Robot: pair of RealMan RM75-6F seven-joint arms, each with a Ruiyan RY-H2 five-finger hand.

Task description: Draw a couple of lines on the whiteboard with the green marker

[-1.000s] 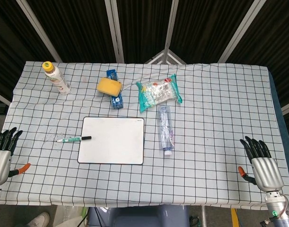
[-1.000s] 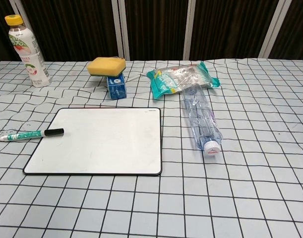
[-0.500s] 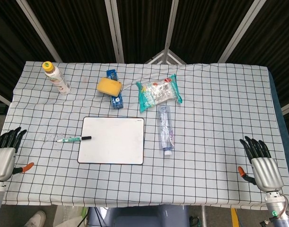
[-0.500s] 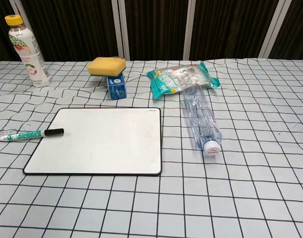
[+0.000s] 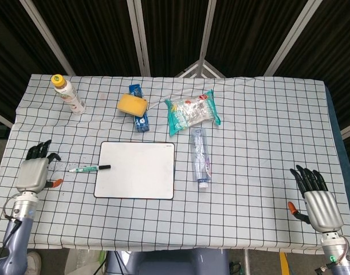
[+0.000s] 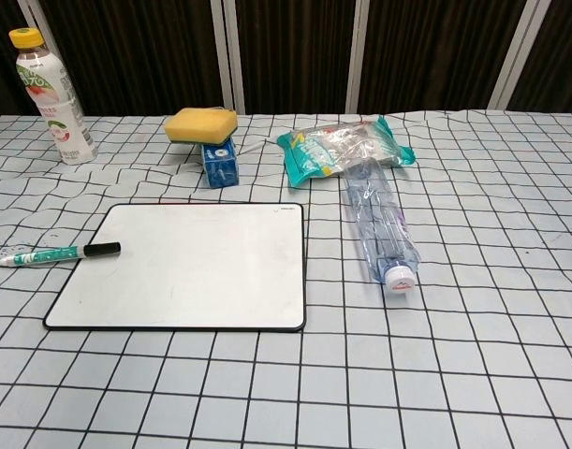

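Observation:
The green marker [image 5: 89,168] [image 6: 53,253] lies flat on the checked cloth, its black cap just over the left edge of the blank whiteboard [image 5: 136,169] [image 6: 187,265]. My left hand [image 5: 34,171] hovers over the table's left side, a little left of the marker's tail, fingers apart and holding nothing. My right hand [image 5: 317,197] stays at the front right corner, open and far from the board. The chest view shows neither hand.
Behind the board sit a yellow sponge [image 5: 132,103] on a blue box [image 5: 141,120], a teal snack bag [image 5: 191,113] and a lying clear bottle [image 5: 200,156]. A yellow-capped drink bottle [image 5: 67,94] stands at the back left.
My left hand has moved in from the table's left edge toward the marker's tail. The right hand, marker and board have not moved.

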